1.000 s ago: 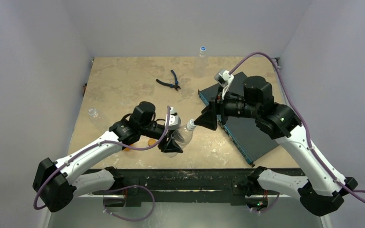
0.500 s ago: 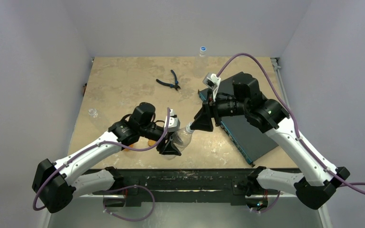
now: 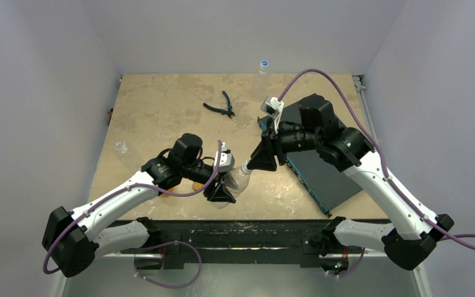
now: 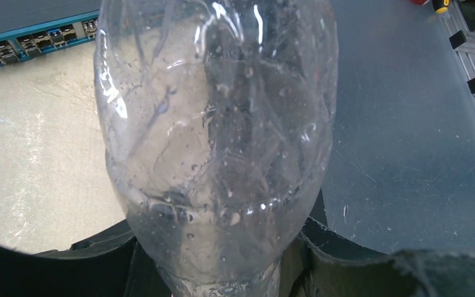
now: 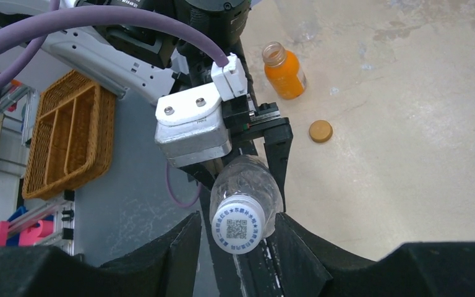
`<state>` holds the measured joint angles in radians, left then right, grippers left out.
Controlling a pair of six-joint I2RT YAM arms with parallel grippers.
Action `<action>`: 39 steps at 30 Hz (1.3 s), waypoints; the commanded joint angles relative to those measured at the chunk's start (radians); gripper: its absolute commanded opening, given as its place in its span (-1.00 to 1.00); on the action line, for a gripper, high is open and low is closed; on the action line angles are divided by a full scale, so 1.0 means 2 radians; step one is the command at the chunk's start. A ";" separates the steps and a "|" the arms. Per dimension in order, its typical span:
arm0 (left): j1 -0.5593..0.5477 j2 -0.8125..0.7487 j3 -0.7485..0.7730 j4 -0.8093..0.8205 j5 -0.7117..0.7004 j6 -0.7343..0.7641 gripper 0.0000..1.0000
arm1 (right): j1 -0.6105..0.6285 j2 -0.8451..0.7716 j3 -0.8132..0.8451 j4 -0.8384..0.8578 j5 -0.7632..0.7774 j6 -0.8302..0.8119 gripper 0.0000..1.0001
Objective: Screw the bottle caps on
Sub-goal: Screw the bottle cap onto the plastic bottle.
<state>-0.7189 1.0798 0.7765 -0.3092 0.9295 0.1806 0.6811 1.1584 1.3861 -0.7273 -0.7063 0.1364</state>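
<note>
We saw the left end effector [image 3: 225, 189] near the bottom middle of the top view. It was closed on the wide end of a clear bottle [image 3: 239, 177] and held it off the desk [image 3: 161, 105]. In the left wrist view the bottle filled most of the frame, with one black finger [image 4: 99, 247] on each side at the bottom.

The bottle's neck pointed up and right at the right end effector [image 3: 254, 163]. In the right wrist view a white cap [image 5: 239, 227] with a square code sat on the neck, low in the middle of the frame. The right jaws stood a little open, one on each side of the cap, with a thin gap on both sides.

An orange bottle [image 5: 283, 75] with no cap stood on the desk at the top of that view. A brown cap [image 5: 321, 130] lay flat near it, to the lower right. Pliers [image 3: 221, 106] lay near the top middle of the top view.
</note>
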 commanded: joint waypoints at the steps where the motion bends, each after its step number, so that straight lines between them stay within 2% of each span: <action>1: 0.003 0.004 0.010 0.008 0.008 0.014 -1.00 | 0.007 -0.001 0.024 -0.003 -0.006 -0.009 0.01; 17: 0.003 0.009 0.013 0.007 0.002 0.015 -1.00 | 0.025 0.019 0.036 -0.030 0.018 -0.015 -0.14; 21: 0.003 0.009 0.013 0.006 -0.002 0.016 -1.00 | 0.027 0.022 0.040 -0.036 0.031 -0.015 -0.25; 24: 0.003 0.009 0.014 0.011 -0.020 0.013 -1.00 | 0.028 0.027 0.044 -0.041 0.049 -0.009 -0.40; 29: 0.003 0.011 0.010 0.066 -0.119 -0.023 -1.00 | 0.030 0.043 0.044 -0.047 0.095 0.016 -0.64; 34: 0.002 0.007 0.001 0.154 -0.265 -0.042 -1.00 | 0.029 0.083 0.047 -0.048 0.122 0.086 -0.74; 39: -0.016 0.006 -0.010 0.252 -0.430 -0.029 -1.00 | 0.029 0.142 0.073 -0.071 0.168 0.145 -0.76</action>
<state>-0.7277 1.1015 0.7364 -0.1555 0.4431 0.1680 0.7059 1.3483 1.4990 -0.7769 -0.4065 0.2756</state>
